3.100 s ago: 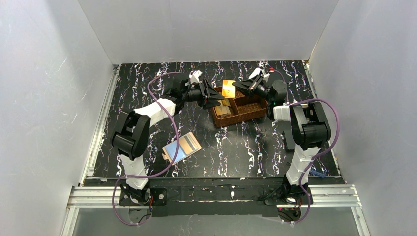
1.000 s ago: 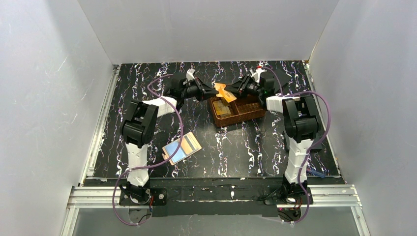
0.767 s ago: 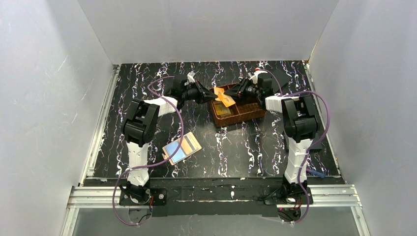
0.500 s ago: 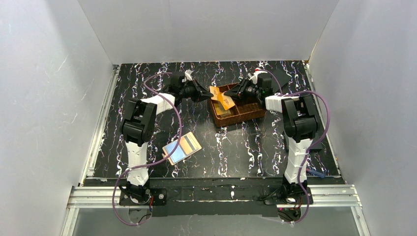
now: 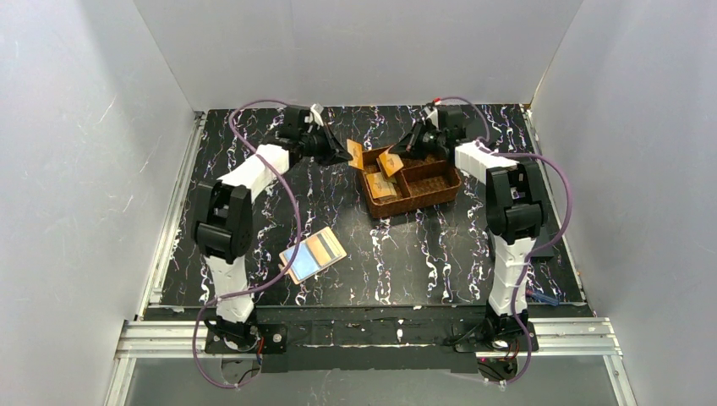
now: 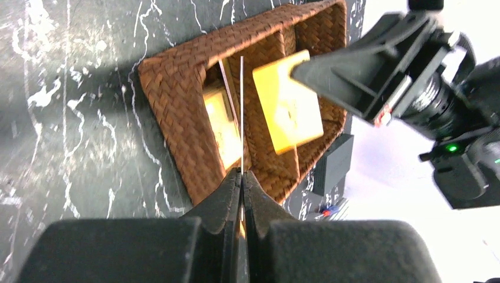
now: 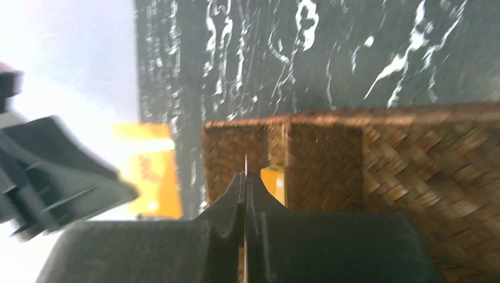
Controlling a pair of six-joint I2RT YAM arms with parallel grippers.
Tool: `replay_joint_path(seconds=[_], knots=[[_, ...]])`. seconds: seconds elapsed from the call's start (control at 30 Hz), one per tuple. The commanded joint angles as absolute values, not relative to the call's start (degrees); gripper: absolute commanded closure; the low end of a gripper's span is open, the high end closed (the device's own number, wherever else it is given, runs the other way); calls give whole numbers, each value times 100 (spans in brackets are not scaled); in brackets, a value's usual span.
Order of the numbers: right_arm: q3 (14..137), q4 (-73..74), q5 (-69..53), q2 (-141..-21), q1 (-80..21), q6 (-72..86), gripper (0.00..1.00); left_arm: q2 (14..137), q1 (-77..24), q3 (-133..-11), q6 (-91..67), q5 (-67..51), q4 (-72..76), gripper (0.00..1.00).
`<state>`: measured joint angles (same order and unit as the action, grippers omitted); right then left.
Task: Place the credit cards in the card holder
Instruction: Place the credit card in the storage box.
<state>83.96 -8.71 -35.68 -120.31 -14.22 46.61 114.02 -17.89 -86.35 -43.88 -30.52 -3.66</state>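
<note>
My left gripper (image 5: 345, 153) is shut on an orange credit card (image 5: 356, 155), held on edge just left of the basket; in the left wrist view that card (image 6: 242, 118) is a thin line rising from the jaws (image 6: 242, 174). My right gripper (image 5: 402, 150) is shut on a second credit card (image 5: 390, 162) over the basket's left end, and its edge (image 7: 246, 164) shows above the closed jaws (image 7: 245, 175). More cards (image 5: 382, 188) lie in the basket's left compartment. The card holder (image 5: 312, 254) lies open on the table, nearer the front.
The brown woven basket (image 5: 435, 188) stands at the back middle of the black marbled table. A flat black square (image 6: 332, 171) lies to the right of the basket. White walls close in the left, right and back. Purple cables loop from both arms.
The right gripper has closed on a card. The two grippers, close together over the basket before, have drawn apart, each with its own card; the left one has pulled back to the left.
</note>
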Motion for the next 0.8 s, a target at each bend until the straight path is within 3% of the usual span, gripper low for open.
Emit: replay_joint_path(seconds=[0.0,0.17,0.4,0.77], knots=[[9470,1215,-2032,-11715,-1869,2755,99,10246,-1726,-8921,-3470,-2651,-1929,100],[10325,2380,-143,-11831,-2649,1630,99,9070,-1678,-8037,-3127,-2203,-2755,100],[10771,2722,2118,-11997,-3514,620,99,7345,-1578,-6398,-3233,-1695,-3408,100],[10892,2777,3194,-12050,-3863,21,99,6207,-1544,-5222,-3593,-849,-4068,100]])
